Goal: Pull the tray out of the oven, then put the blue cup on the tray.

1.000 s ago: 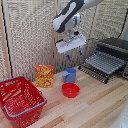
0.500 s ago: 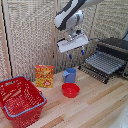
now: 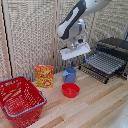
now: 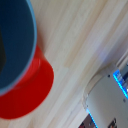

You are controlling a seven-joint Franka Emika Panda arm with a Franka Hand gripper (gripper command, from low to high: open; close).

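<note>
Below the pincer [image 3: 71, 64] stands the blue cup [image 3: 69, 75].

Dark wire-rack tray [image 3: 104, 63] lies pulled out of black-and-silver toaster oven [image 3: 116, 48]; blue-grey mug [image 3: 69, 75] upright on table, apart.

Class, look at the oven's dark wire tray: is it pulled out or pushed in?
Out. The dark wire tray lies extended in front of the black toaster oven, fully exposed.
</note>
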